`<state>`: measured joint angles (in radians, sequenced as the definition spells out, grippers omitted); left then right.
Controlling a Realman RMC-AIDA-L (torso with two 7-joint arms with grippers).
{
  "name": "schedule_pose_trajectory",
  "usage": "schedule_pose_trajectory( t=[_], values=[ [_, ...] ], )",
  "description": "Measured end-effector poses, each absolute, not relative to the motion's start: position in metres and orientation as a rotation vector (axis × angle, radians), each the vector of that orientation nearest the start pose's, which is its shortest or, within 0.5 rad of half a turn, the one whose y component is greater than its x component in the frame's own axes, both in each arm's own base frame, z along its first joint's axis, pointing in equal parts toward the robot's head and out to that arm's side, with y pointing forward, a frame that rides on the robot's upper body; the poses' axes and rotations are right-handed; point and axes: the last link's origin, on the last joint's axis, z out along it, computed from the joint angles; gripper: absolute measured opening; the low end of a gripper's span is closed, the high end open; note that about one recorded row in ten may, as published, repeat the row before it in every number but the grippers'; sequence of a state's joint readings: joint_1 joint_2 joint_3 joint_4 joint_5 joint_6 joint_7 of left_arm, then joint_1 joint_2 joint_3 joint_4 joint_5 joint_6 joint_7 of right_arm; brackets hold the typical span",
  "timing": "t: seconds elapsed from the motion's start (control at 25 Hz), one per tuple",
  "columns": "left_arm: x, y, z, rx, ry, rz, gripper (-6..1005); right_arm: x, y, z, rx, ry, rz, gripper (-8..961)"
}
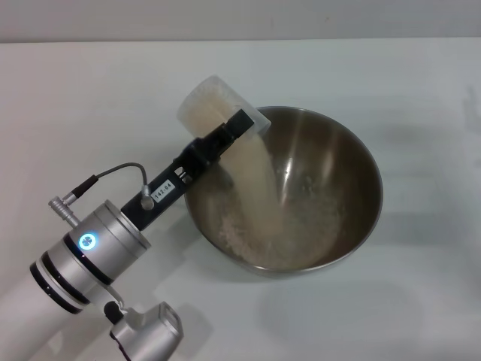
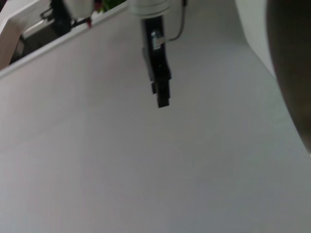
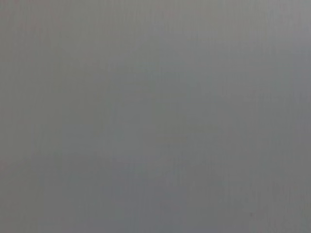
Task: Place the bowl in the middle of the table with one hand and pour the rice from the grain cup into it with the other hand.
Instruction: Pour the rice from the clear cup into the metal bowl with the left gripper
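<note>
**Meanwhile, rice is seen streaming from a tilted cup into the steel bowl**

From the head camera, the bowl (image 1: pixel 301 192) is seen on the table (image 1: pixel 90 98), a little toward three o'clock of the middle. The grain cup (image 1: pixel 214 105) is held tipped over the bowl's rim at about ten o'clock, its mouth turned toward the bowl's inside. It is clamped between the fingers of the left gripper (image 1: pixel 239 124), whose arm reaches in from seven o'clock. A pale band of rice (image 1: pixel 259 188) is seen falling from the cup to the bowl's floor, where grains are gathered toward six o'clock.

From the left wrist camera, bare tabletop is shown, with a dark curved edge of the bowl (image 2: pixel 291 73) at three o'clock and a black gripper finger (image 2: pixel 159 68) hanging from twelve o'clock.

From the right wrist camera, only a flat grey field is shown; the right gripper is seen only in the left wrist view.
</note>
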<state>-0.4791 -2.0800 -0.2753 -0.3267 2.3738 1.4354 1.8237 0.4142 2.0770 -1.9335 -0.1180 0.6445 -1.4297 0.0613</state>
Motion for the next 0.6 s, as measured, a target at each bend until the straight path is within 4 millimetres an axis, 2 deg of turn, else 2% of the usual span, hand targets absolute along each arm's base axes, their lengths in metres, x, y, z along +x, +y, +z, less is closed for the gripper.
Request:
schedule_pose_trajectory(
  t=[0.4,0.6],
  values=[
    [-0.2142,0.2673,-0.0968,-1.024,1.715,0.189,62,0.3277,0.3187,0.0385,-1.363,0.3,0.747,494],
    [-0.2129,0.2638,-0.0966,-0.99,1.729,0.188,66,0.3283,0.3182,0.0384,-1.364,0.301,0.744,494]
  ],
)
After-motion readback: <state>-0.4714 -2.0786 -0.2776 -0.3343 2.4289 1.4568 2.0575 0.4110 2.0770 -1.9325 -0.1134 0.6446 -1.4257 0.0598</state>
